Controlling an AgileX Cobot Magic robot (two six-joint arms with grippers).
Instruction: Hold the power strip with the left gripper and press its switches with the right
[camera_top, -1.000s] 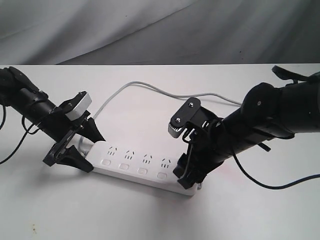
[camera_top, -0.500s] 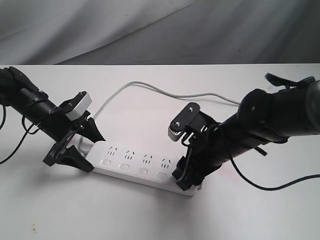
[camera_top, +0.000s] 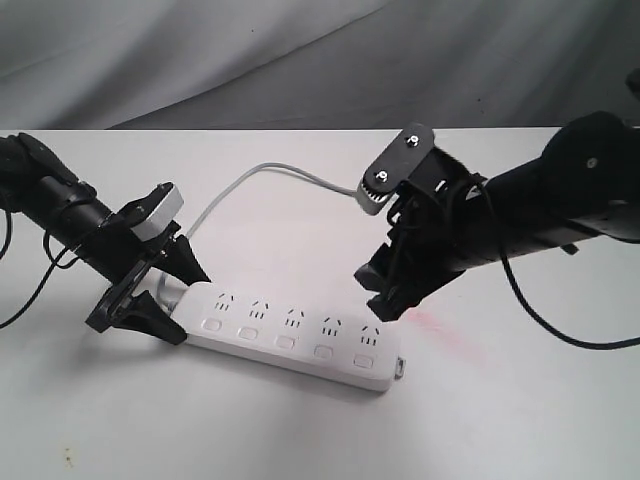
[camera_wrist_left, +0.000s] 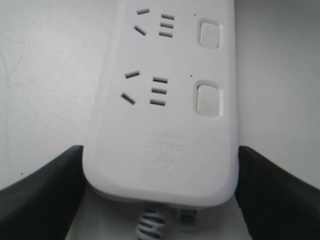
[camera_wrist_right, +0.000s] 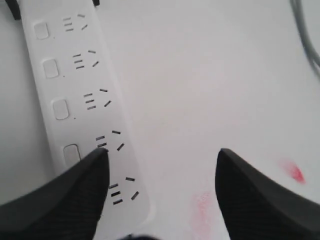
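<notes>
The white power strip (camera_top: 290, 335) lies flat on the white table, its grey cord (camera_top: 300, 178) curving off to the back. My left gripper (camera_top: 178, 298) is shut on the strip's cord end, one black finger (camera_wrist_left: 45, 187) against each long side of the strip (camera_wrist_left: 165, 125). The five square switches (camera_top: 285, 342) run along the near edge, all uncovered. My right gripper (camera_top: 385, 290) hangs open in the air just behind the strip's right end. In its wrist view the gripper (camera_wrist_right: 162, 152) holds nothing, and one fingertip (camera_wrist_right: 97, 162) overlaps the strip (camera_wrist_right: 75, 100) near a switch (camera_wrist_right: 71, 154).
A faint red stain (camera_top: 440, 325) marks the table beside the strip's right end and also shows as a red stain (camera_wrist_right: 296, 172) in the right wrist view. A grey cloth backdrop (camera_top: 300, 60) hangs behind the table.
My right gripper has lifted off the strip's right end and drawn back and up, uncovering the fifth socket and switch. The left gripper and the strip have not moved.
</notes>
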